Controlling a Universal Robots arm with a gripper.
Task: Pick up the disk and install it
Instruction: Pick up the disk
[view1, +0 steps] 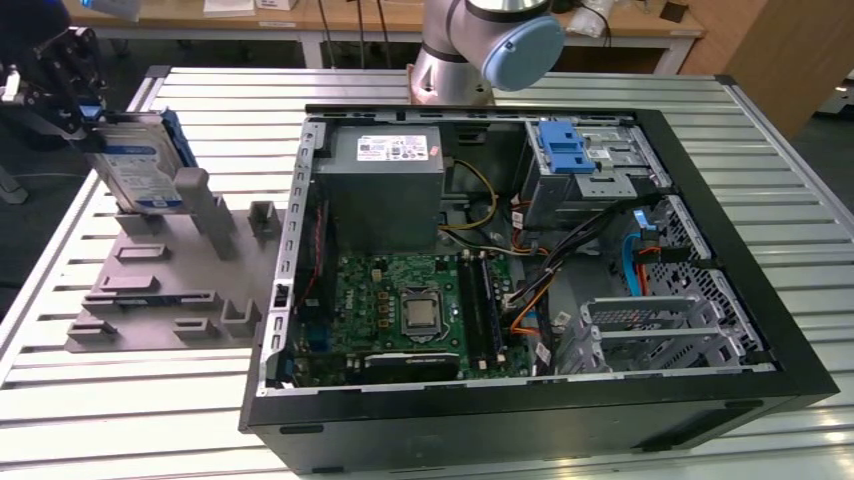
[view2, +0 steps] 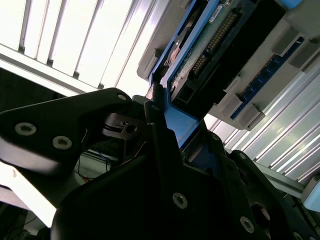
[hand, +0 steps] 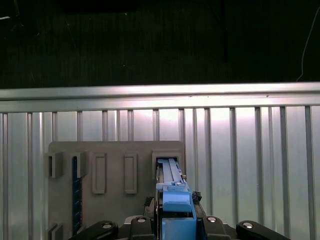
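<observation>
The disk (view1: 140, 165), a silver drive with a blue-and-white label and a blue frame, stands on edge and tilted over the grey holder plate (view1: 160, 290) at the exterior view's left. My gripper (view1: 91, 122) is shut on its upper end. In the first wrist view the disk's blue edge (hand: 172, 200) runs between my fingers (hand: 142, 220) above a slot in the grey plate (hand: 115, 172). The second wrist view shows the disk's underside and connector (view2: 215, 40) beside a black finger (view2: 160, 150).
An open computer case (view1: 287, 300) lies on the slatted metal table (view1: 134, 400). Inside are a grey power supply (view1: 387, 185), a motherboard (view1: 407, 310), a silver cage with a blue latch (view1: 581, 155), a bare drive cage (view1: 667, 325) and loose cables. The arm's base (view1: 467, 50) stands behind the case.
</observation>
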